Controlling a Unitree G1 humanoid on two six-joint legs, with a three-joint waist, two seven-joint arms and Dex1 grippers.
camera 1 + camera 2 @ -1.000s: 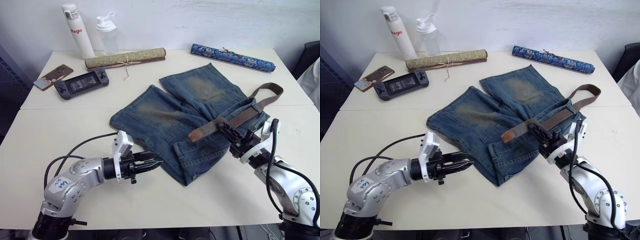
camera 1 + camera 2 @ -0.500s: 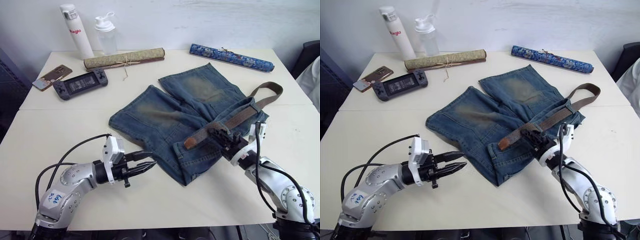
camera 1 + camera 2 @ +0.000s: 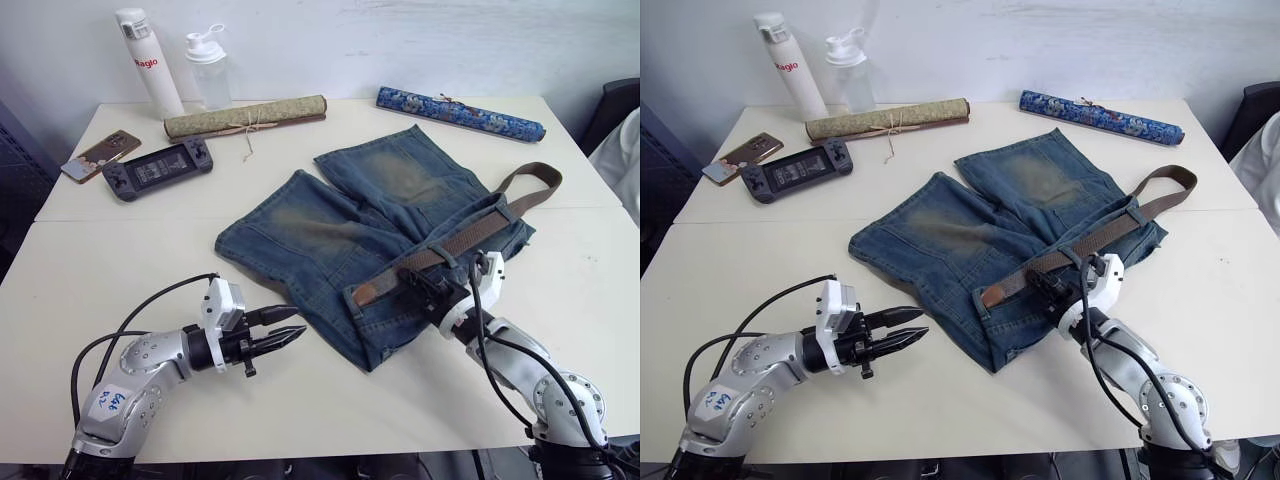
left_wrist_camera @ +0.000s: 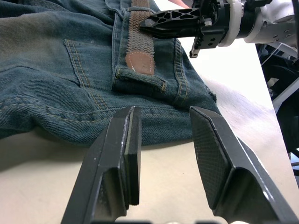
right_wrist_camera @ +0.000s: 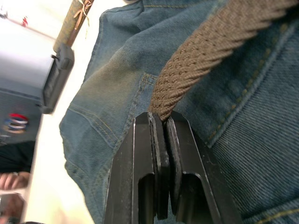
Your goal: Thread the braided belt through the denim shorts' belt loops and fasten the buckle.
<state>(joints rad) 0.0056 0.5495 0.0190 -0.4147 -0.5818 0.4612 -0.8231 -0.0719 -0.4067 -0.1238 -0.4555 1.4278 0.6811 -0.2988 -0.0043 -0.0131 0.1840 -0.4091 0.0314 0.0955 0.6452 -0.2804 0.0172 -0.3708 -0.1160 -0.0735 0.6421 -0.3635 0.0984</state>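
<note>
The denim shorts [image 3: 370, 225] lie flat in the middle of the table, waistband toward me. The braided belt [image 3: 470, 240] runs along the waistband under a belt loop [image 3: 499, 210], and its far end curls off the shorts at the right [image 3: 540, 178]. Its brown leather tip [image 4: 140, 63] rests just short of a denim strip at the waistband's left end. My right gripper [image 3: 415, 285] is shut on the belt [image 5: 205, 51] a little behind that tip. My left gripper [image 3: 290, 335] hovers open over the table, just left of the waistband corner. I cannot make out the buckle.
Along the back stand a white bottle [image 3: 139, 62] and a clear shaker bottle [image 3: 210, 68]. Beside them lie an olive scroll [image 3: 246, 116] and a blue patterned scroll [image 3: 460, 112]. A phone [image 3: 88, 155] and a handheld game console [image 3: 160, 168] lie at the back left.
My right gripper has slid left along the waistband, drawing the belt's tip with it. The left gripper has pulled back slightly and its opening is unchanged.
</note>
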